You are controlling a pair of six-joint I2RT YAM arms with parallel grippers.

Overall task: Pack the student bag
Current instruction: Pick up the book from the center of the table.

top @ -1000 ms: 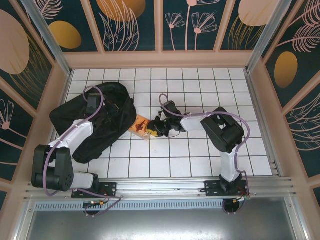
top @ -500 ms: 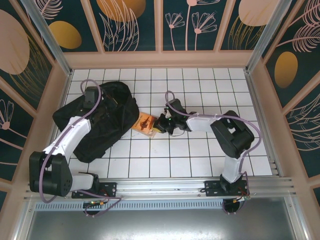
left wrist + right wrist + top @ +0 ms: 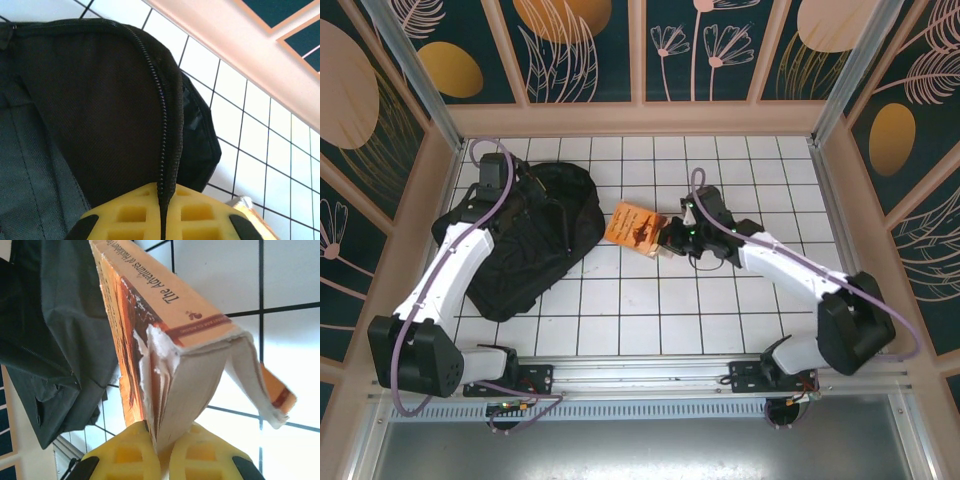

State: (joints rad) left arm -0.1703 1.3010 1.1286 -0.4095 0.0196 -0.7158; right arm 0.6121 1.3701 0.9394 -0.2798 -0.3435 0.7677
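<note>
White-tiled table (image 3: 720, 320), flowery panels all round.

Top view: student bag (image 3: 535, 250) slumped on left side of table. Left claw (image 3: 517, 207) at its top edge. Right claw (image 3: 668, 240) clamped on orange book (image 3: 635, 227), just right of bag.

Left wrist: claw (image 3: 162, 217) pinched tight on bag's zipper edge (image 3: 161, 125).

Right wrist: claw (image 3: 157, 452) squeezing book's (image 3: 165, 315) torn pages, one cover flopping loose, bag (image 3: 50, 315) behind.
</note>
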